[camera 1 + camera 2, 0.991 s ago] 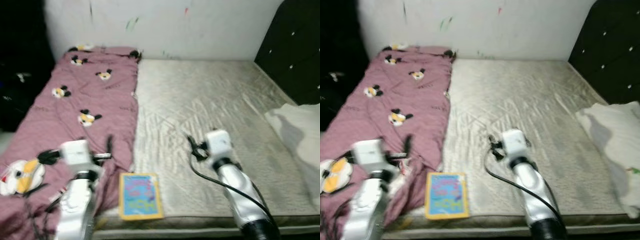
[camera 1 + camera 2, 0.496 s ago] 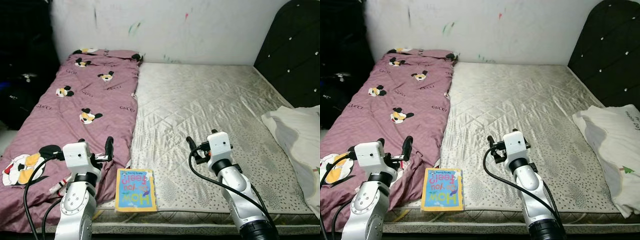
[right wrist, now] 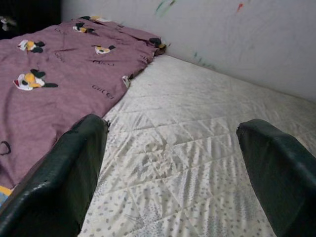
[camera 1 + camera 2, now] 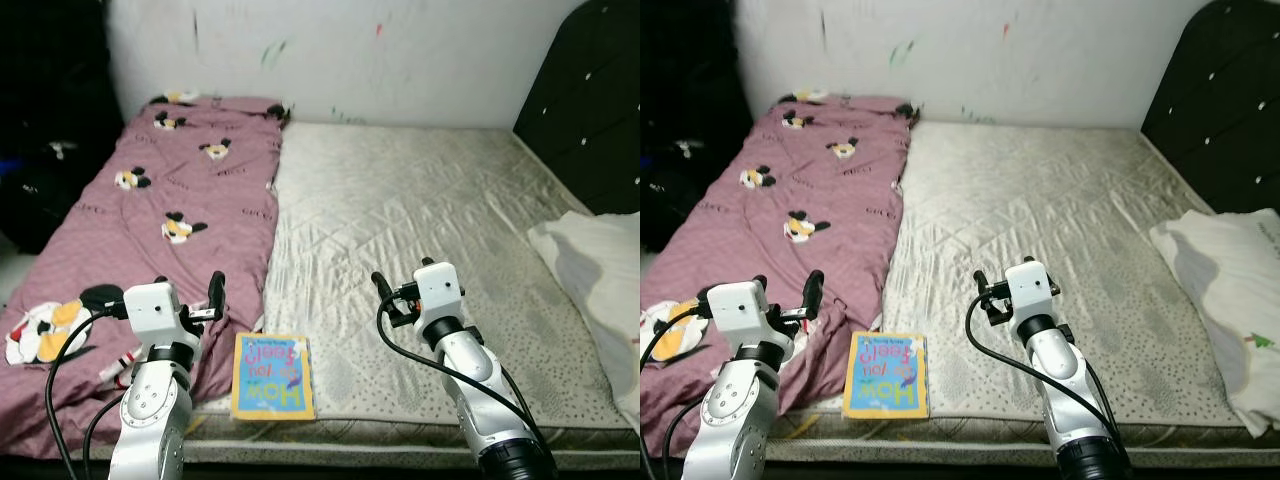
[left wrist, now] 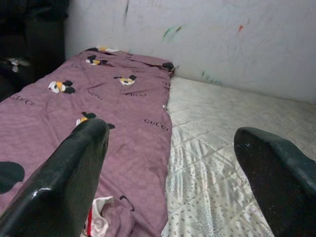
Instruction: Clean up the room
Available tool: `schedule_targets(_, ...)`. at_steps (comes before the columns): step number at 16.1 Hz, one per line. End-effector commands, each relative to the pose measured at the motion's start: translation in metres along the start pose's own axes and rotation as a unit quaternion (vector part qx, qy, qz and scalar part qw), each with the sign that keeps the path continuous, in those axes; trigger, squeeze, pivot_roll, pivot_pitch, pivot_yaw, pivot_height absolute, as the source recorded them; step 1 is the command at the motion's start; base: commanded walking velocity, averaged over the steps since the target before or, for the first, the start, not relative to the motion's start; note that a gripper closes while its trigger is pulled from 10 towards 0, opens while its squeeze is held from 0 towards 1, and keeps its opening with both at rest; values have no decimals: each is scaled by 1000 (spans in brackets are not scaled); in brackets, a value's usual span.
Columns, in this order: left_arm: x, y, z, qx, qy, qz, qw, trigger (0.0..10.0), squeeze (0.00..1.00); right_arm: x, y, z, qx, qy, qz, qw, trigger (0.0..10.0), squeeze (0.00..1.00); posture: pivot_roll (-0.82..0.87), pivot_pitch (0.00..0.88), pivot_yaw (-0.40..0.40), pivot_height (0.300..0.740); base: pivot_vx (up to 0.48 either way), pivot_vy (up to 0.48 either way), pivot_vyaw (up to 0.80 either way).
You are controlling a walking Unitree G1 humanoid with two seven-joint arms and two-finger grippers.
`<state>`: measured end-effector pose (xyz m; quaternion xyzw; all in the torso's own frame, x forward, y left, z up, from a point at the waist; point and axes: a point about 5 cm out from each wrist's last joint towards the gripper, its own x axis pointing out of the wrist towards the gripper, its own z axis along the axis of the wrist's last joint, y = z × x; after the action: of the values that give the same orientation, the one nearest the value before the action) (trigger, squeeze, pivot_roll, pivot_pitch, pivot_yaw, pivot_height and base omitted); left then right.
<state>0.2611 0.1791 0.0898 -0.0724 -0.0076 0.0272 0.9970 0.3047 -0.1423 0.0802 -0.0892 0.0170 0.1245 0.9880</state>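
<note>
**Facing the bed, book not yet touched**

Since half a second back: slight shift of the whole head view, so a camera move; book, blanket and both arms placed as before. A second back, picture blurred; now sharp, which suggests walking has ended.

Left eye view: book (image 4: 272, 376) lying flat at the near edge of the mattress (image 4: 420, 220), just beside the hem of the purple blanket (image 4: 170, 210), cover up, title upside down. Probably the thing to tidy, being a loose item on the bare quilting. Left gripper (image 4: 165, 291) held up over the blanket's near end, right gripper (image 4: 385, 298) over the mattress, the book between them; both raised, likely in readiness, not reaching.

Right eye view: same layout; white cloth (image 4: 1230, 300) draped at the right edge, black headboard (image 4: 1215, 110) beyond.

Left wrist view: fingers (image 5: 64, 182) spread wide, nothing between them, pointing up the blanket toward the wall (image 5: 207, 39).

Right wrist view: fingers (image 3: 59, 182) also wide apart and empty, aimed along the mattress.
</note>
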Motion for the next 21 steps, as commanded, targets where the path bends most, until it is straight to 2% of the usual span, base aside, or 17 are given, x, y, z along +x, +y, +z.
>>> schedule_targets(1, 1, 1, 1, 8, 3, -1, 1000, 10000, 0, 2, 0, 4, 0, -8, 4, 1000, 10000, 0, 25, 0, -33, 656, 0, 0, 0)
schedule_targets(3, 2, 0, 1, 8, 2, 1, 1000, 10000, 0, 3, -1, 4, 0, -8, 4, 1000, 10000, 0, 25, 0, -34, 632, 0, 0, 0)
schedule_targets(7, 5, -3, 4, 4, -6, 0, 1000, 10000, 0, 3, -3, 7, 2, -12, 1, 1000, 10000, 0, 6, 0, -23, 632, 0, 0, 0)
schedule_targets(11, 7, -5, 7, -5, -13, 5, 1000, 10000, 0, 3, -7, 9, 0, -15, 6, 1000, 10000, 0, 13, 0, -49, 632, 0, 0, 0)
schedule_targets(16, -5, 7, 8, -4, -12, 35, 999, 10000, 0, 5, 6, 10, 3, -10, 35, 999, 10000, 0, 38, 18, -76, 632, 0, 0, 0)
schedule_targets(21, -14, 5, 5, -11, -2, 43, 999, 10000, 0, -3, 5, 9, 6, -4, 41, 999, 10000, 0, 27, 88, -101, 632, 0, 0, 0)
